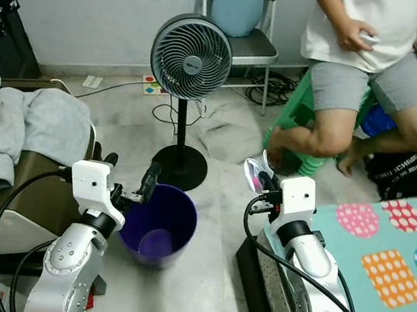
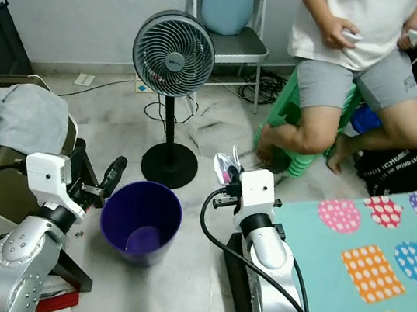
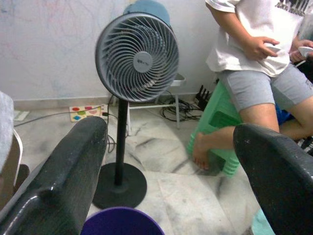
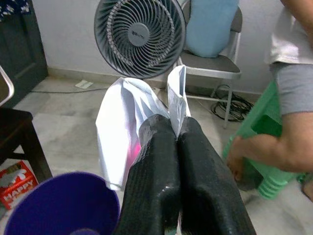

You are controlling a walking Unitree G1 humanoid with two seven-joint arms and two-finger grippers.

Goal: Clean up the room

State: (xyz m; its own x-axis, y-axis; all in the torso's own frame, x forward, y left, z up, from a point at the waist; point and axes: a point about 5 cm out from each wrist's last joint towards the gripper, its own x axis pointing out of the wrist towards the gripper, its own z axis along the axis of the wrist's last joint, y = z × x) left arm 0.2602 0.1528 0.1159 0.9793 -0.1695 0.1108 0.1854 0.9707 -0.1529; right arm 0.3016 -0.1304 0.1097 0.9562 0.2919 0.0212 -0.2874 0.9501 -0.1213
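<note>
Between the two arms on the marble floor stands a round purple plastic bin [image 1: 159, 223], the left gripper [image 1: 141, 185] spread at its rim, the right gripper [image 4: 178, 147] pinching a crinkled white wrapper [image 4: 124, 125] beside it.

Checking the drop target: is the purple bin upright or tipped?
Upright: the purple bin stands on its base, mouth up, beside the fan.

Pale marble floor [image 1: 205, 281] with grey veining; off-white wall [image 1: 97, 6] along the top. Grey pedestal fan [image 1: 191, 57] at upper centre, folding chair [image 1: 245, 44] behind it, green plastic stool [image 1: 298, 110] to the right. Brown seat [image 1: 31, 184] at left, polka-dot bedspread [image 1: 397, 263] at lower right
</note>
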